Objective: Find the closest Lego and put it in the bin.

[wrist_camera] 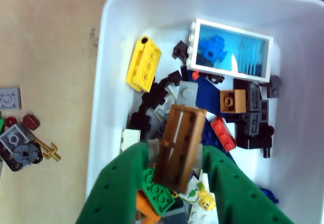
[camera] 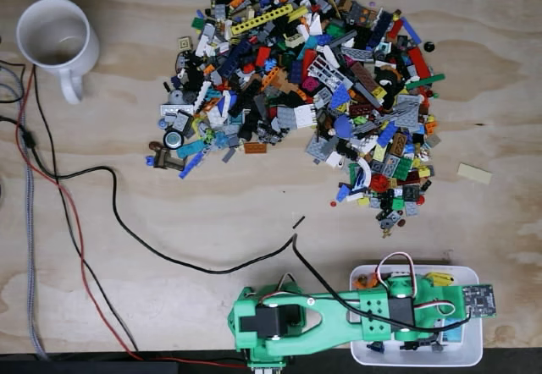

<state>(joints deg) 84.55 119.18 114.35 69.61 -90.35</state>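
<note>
Pincer (wrist_camera: 174, 155) gripping brown piece (wrist_camera: 179, 145) — above bin (wrist_camera: 109, 82)

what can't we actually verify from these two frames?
- Bin contents, fixed view: the green arm lies across the bin and covers most of it.
- Gripper tips, wrist view: the brown door piece held between the jaws hides them.
- Bin's lower part, wrist view: cut off by the frame edge.
- Pile, fixed view: single bricks too small and overlapped to identify.
</note>
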